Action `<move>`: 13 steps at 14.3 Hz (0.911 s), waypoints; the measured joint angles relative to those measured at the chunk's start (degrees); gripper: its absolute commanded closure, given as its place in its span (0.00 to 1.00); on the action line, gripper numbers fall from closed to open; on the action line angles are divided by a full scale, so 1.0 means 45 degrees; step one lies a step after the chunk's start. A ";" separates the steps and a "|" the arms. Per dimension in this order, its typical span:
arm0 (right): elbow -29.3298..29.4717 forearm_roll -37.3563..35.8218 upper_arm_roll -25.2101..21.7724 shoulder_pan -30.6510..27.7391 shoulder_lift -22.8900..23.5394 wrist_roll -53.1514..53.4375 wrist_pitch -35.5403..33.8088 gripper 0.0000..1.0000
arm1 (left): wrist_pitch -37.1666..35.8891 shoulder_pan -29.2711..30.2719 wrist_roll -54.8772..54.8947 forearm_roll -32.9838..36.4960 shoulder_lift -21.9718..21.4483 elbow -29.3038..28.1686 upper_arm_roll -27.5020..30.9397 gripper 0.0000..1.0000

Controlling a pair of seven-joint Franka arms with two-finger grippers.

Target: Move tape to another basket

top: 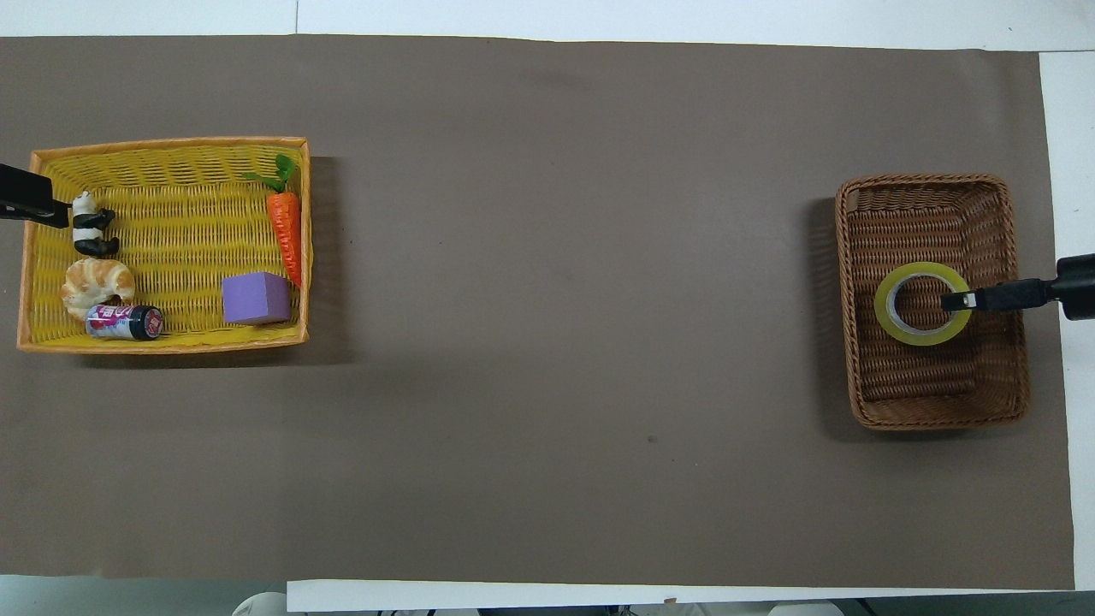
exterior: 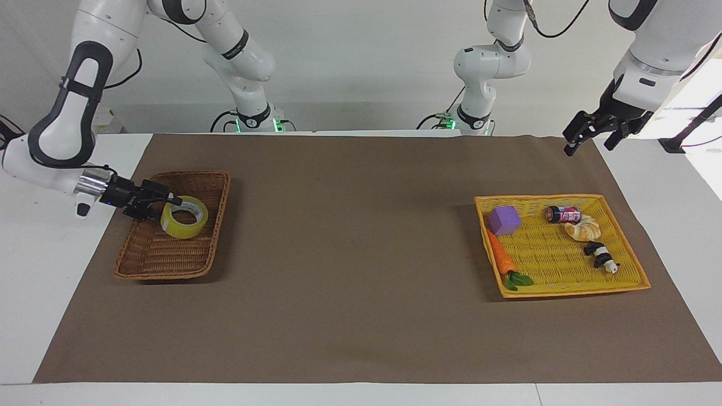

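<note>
The tape (exterior: pixel 186 224), a yellow roll with a pale core, sits in the brown wicker basket (exterior: pixel 163 275) at the right arm's end of the table. It looks slightly tilted there. My right gripper (exterior: pixel 171 205) reaches in low over the basket's outer rim. It is open at the roll's wall, with one finger inside the ring. In the overhead view the tape (top: pixel 882 311) lies mid-basket (top: pixel 932 421), with the right gripper (top: pixel 951 301) at its rim. My left gripper (exterior: pixel 591 134) is open and hangs high over the table's corner at the left arm's end, empty.
A bright yellow basket (exterior: pixel 564 291) at the left arm's end holds a purple cube (exterior: pixel 503 220), a carrot (exterior: pixel 501 256), a small can (exterior: pixel 563 214), a croissant (exterior: pixel 584 228) and a panda figure (exterior: pixel 601 256). Brown mat covers the table between the baskets.
</note>
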 measured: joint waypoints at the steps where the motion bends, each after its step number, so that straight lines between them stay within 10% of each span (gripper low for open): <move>1: 0.0261 -0.0484 0.0008 0.0236 -0.0138 -0.0001 0.0003 0.00 | 0.0000 0.0000 0.0000 0.0000 -0.0012 -0.0001 0.0000 0.00; 10: 0.1323 -0.3964 0.0047 0.1628 -0.2349 0.0398 0.0675 0.00 | -0.0001 0.0000 0.0000 0.0000 -0.0082 -0.0022 0.0000 0.00; 13: 0.2450 -0.5819 0.0090 0.2941 -0.2980 0.4062 -0.0211 0.00 | -0.0001 0.0000 0.0000 0.0000 -0.0083 -0.0024 0.0000 0.00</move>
